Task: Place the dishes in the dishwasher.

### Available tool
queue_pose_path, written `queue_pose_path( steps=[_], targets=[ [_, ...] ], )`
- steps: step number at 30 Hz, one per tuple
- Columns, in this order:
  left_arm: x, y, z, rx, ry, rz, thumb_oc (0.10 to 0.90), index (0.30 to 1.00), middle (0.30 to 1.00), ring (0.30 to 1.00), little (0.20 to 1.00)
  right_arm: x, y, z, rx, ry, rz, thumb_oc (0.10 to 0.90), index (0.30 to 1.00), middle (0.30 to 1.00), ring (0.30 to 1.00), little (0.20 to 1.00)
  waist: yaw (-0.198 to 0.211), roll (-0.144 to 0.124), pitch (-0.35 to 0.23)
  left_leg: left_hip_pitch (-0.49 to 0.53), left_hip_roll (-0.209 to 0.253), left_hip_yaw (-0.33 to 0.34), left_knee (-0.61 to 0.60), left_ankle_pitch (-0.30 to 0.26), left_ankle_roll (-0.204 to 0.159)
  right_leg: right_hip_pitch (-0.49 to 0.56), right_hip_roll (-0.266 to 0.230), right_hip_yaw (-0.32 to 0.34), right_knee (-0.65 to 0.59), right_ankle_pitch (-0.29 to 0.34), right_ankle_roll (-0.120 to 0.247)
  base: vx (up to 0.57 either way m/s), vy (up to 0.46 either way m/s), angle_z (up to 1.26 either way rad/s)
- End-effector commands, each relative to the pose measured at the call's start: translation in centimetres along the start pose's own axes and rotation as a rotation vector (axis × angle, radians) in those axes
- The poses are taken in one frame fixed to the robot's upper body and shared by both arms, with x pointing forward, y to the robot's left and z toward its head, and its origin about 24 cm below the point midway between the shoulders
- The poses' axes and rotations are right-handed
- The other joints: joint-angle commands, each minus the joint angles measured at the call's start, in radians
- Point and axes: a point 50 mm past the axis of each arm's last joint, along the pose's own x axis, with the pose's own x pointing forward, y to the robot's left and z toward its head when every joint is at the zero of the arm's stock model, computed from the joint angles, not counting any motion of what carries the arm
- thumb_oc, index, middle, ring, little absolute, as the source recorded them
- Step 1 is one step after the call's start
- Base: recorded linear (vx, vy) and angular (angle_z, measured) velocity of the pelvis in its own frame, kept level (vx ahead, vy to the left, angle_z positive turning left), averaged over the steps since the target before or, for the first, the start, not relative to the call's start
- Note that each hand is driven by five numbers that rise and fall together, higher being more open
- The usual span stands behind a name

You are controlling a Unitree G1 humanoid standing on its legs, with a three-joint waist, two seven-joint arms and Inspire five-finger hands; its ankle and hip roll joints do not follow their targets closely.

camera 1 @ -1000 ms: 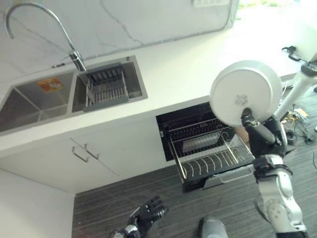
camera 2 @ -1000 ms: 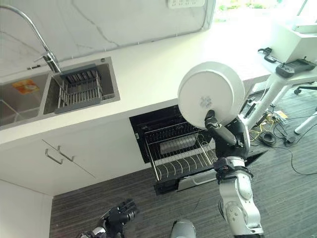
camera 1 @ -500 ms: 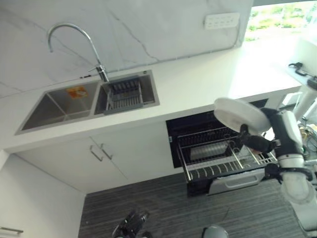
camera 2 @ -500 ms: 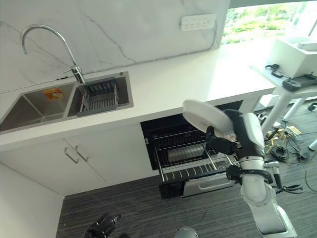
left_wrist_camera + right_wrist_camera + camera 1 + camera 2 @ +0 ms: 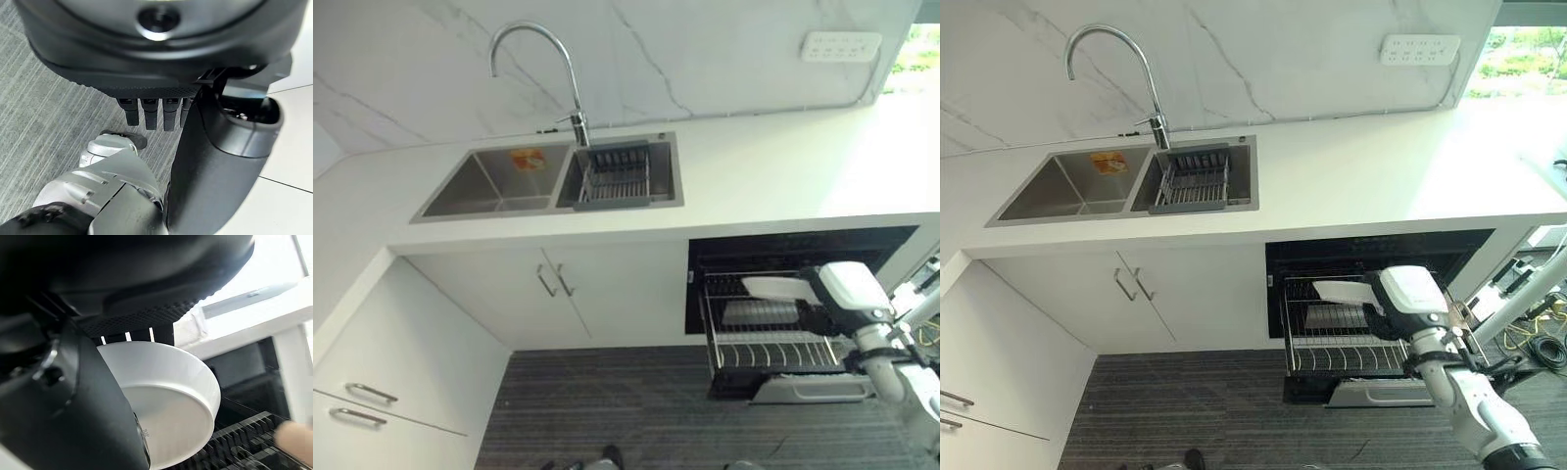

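Bench (image 5: 783, 181): white, running under a marbled wall; double sink (image 5: 553, 178) set in it, curved tap (image 5: 543, 64) behind
Sink rack (image 5: 615, 176): in the right basin
Dishwasher (image 5: 798, 304): open below the bench; wire rack (image 5: 769, 338) pulled out
Plate (image 5: 780, 288): white, held nearly flat over the rack at the right arm's end

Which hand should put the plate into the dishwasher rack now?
The right hand: it already grips the plate just above the pulled-out rack. The left hand hangs by the floor, holding nothing.
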Motion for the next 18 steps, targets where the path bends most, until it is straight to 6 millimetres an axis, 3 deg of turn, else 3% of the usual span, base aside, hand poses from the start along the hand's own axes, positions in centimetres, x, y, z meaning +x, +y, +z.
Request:
queue_pose_path(
  steps=[1, 5, 10, 18],
  targets=[
    [-0.7, 2.4, 1.2, 0.053, -0.002, 0.054, 0.8, 0.9, 0.9, 0.9, 0.9, 4.1, -7.2, 2.4, 0.083, -0.079, -0.447, 0.4, 0.3, 0.3, 0.3, 0.3, 0.003, -0.027, 0.062, 0.034, 0.045, -0.045, 0.151, -0.24, -0.037, 0.115, 0.004, -0.015, -0.192, 0.047, 0.082, 0.02, -0.022, 0.11],
    [-0.8, 2.7, 2.8, 0.076, -0.024, 0.062, 0.8, 0.9, 0.9, 0.9, 0.9, 4.4, -6.0, 1.1, 0.134, 0.019, -0.419, 0.4, 0.3, 0.3, 0.3, 0.3, 0.021, -0.023, 0.08, 0.01, 0.035, -0.058, 0.151, -0.232, -0.033, 0.1, -0.005, -0.025, -0.192, 0.06, 0.088, -0.05, -0.062, 0.1],
    [-0.7, 2.1, 4.1, 0.087, -0.069, 0.043, 0.8, 0.9, 0.9, 0.9, 0.9, 5.9, -6.0, 0.1, 0.13, 0.095, -0.448, 0.4, 0.3, 0.3, 0.3, 0.3, 0.045, 0.005, 0.118, -0.022, 0.02, -0.076, 0.151, -0.221, -0.029, 0.069, -0.014, -0.018, -0.192, 0.073, 0.086, -0.08, -0.011, 0.1],
    [-0.7, 0.9, 8.5, 0.103, -0.189, -0.026, 0.8, 0.9, 0.9, 0.9, 0.9, 9.3, -12.0, -0.8, 0.045, 0.165, -0.625, 0.4, 0.3, 0.3, 0.3, 0.3, 0.09, 0.044, 0.22, -0.138, 0.002, -0.101, 0.151, -0.194, -0.027, -0.033, -0.018, -0.007, -0.192, 0.09, 0.081, -0.19, -0.076, 0.1]
  ],
)
